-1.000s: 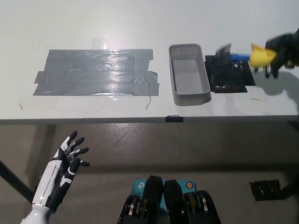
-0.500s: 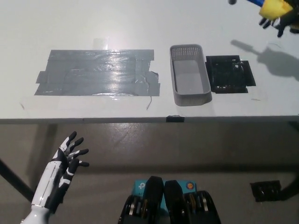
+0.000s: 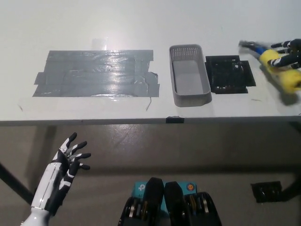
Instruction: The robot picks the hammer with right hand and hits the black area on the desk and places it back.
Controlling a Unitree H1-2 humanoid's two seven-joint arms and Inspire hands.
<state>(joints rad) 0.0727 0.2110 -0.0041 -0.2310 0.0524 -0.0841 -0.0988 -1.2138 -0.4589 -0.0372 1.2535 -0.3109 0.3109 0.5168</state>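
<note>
the yellow-handled hammer with a blue neck (image 3: pixel 277 66) is seen blurred near the right edge of the white desk (image 3: pixel 141 28), just right of the black square patch (image 3: pixel 230 74). it is gripped by the black right hand (image 3: pixel 288 54), whose fingers are closed around the yellow handle; whether the hammer touches the desk cannot be told. left of the patch, touching or just beside it, stands a grey perforated plastic basket (image 3: pixel 189 99). a large patch of grey tape strips (image 3: pixel 96 73) lies toward the left side. the white left hand (image 3: pixel 69 160) is held below the front edge, fingers spread and holding nothing.
</note>
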